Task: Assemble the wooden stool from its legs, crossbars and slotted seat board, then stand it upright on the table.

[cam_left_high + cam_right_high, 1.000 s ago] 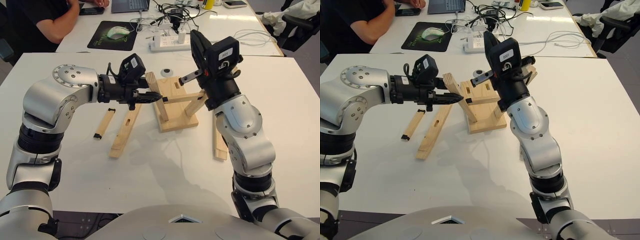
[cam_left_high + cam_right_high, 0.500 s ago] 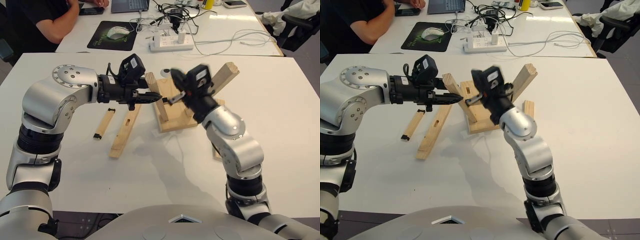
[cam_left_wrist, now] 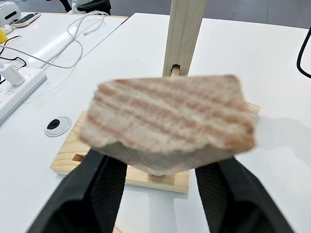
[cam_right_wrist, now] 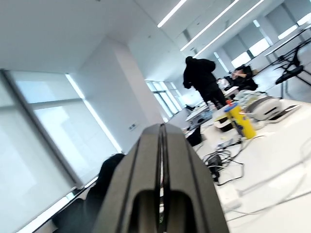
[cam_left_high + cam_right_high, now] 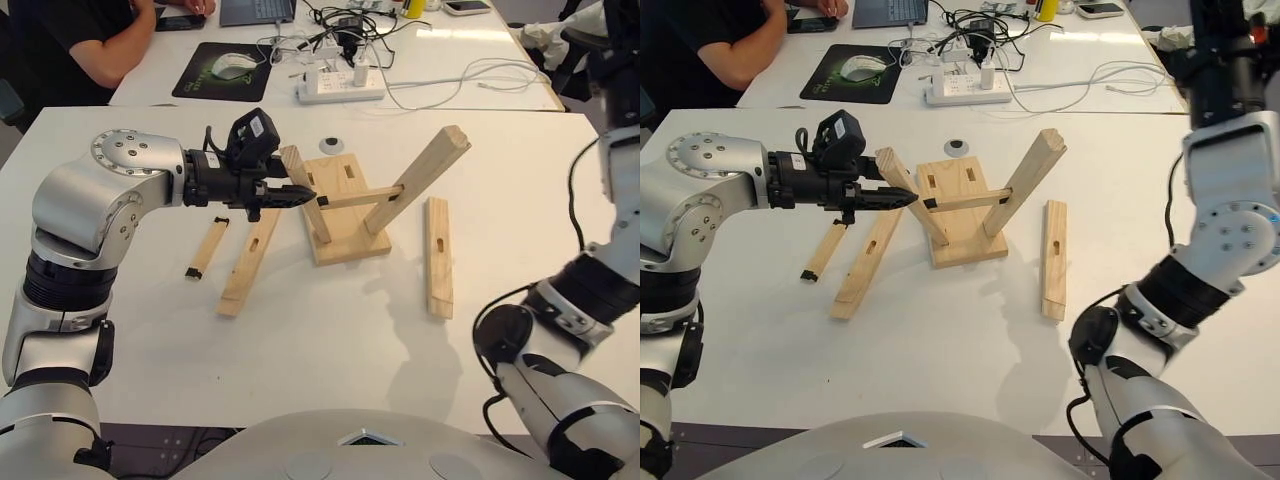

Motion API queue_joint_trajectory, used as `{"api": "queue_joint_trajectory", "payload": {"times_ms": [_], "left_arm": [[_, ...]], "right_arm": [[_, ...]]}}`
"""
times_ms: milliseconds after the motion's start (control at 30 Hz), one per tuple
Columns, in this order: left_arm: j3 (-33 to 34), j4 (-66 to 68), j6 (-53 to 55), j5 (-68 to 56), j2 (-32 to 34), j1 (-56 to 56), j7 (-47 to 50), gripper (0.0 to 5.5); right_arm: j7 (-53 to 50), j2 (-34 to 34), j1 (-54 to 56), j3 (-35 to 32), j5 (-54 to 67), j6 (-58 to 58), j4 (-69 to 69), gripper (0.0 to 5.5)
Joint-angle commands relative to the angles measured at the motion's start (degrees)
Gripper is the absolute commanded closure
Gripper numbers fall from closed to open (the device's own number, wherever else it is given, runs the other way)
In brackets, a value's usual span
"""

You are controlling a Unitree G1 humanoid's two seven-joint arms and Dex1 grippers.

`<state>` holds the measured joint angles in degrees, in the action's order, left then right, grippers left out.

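No legible txt/nos; white sticker (image 5: 252, 125) on left wrist cam (image 5: 243, 142) too small to read

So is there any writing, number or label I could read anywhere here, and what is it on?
Nothing legible.
The white sticker on the left wrist camera: too small to read.
The mouse pad: green design, no readable words.
The seat board: no markings seen.

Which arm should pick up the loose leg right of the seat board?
Right, probably. The left gripper is shut on the standing leg, steadying it on the seat board. The right gripper holds nothing, though raised high, and the loose leg lies on the robot's right.
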<state>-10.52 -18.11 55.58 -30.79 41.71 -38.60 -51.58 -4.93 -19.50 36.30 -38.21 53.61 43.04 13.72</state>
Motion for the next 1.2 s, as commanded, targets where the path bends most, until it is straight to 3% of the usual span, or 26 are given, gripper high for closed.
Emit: {"api": "queue_joint_trajectory", "payload": {"times_ms": [33, 133, 367, 467, 600, 733, 900, 1033, 1200], "left_arm": [[-0.7, 1.2, 0.1, 0.7, 1.0, -0.5, -1.2, 3.47], [-1.4, 1.6, -0.1, 0.9, 0.9, -1.1, -1.9, 3.47], [-4.5, 0.3, 0.9, 0.2, -2.3, -2.6, -1.8, 3.47], [-4.5, -1.1, 2.2, -0.3, -3.2, -2.6, -1.3, 3.47], [-4.1, -1.2, 2.4, 0.2, -2.1, -1.9, -1.8, 3.47], [-3.3, -0.8, 2.4, 0.3, -1.2, -2.0, -2.0, 3.47], [-2.7, -0.8, 2.2, 0.4, -0.6, -1.4, -1.9, 3.47], [-2.5, -1.0, 2.3, 0.4, -0.4, -1.1, -1.8, 3.47], [-2.7, -1.2, 2.6, 0.3, -1.0, -1.2, -1.5, 3.47]], "right_arm": [[1.1, -1.6, -8.3, 4.5, -4.1, 2.1, -0.9, 5.50], [-0.4, 0.5, -10.4, 6.0, -2.8, 2.6, 1.8, 5.50], [5.7, 1.1, -16.0, 27.1, 1.1, 14.5, 15.6, 5.50], [6.6, -3.1, -16.9, 27.5, -3.5, 13.9, 13.6, 5.50], [2.5, -5.6, -17.9, 22.3, -11.1, 10.2, 8.1, 5.50], [-2.8, -4.2, -19.0, 14.6, -16.0, 5.3, 6.0, 5.50], [-3.6, -2.9, -17.8, 10.5, -15.1, 5.7, 4.6, 5.50], [-1.8, -2.9, -17.4, 11.5, -14.2, 7.4, 4.5, 5.50], [8.3, -0.8, -17.5, 25.2, -2.6, 17.3, 14.9, 5.50]]}}
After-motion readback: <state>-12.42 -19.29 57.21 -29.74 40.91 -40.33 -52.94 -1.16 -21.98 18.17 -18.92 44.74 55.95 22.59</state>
